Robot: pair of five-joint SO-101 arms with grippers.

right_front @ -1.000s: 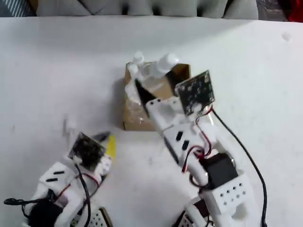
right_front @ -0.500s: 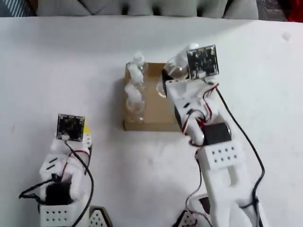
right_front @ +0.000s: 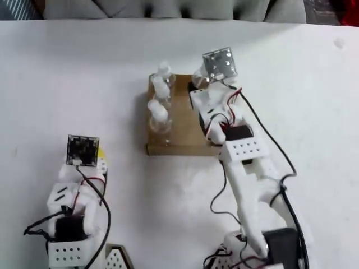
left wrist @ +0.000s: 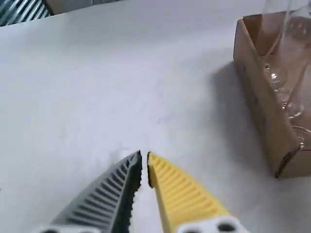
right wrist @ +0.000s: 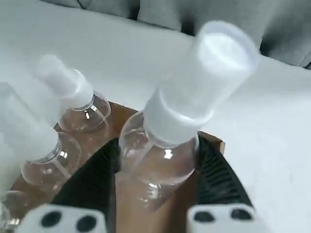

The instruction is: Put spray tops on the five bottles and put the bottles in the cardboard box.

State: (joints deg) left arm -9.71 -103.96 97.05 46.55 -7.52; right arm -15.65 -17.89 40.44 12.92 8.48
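Since half a second ago your right arm [right_front: 247, 168] has stretched farther out and its wrist has swung in toward the box's far corner; the left arm [right_front: 76, 196] has hardly shifted. The right arm now runs nearly straight from its base at the near edge, wrist over the far right corner of the cardboard box [right_front: 179, 147]. The right gripper [right wrist: 158, 145] is clamped around the body of a bottle [right wrist: 189, 97], one black finger on each side. The bottle carries a spray top, leans, and has its base over the box floor; can't tell if it touches. Several capped bottles [right_front: 159, 109] stand in a row along the box wall nearer your left arm. The left arm sits folded back, well apart from the box. The left gripper [left wrist: 144, 162] points at the bare table [right_front: 84, 73], jaws a narrow slit, holding nothing.
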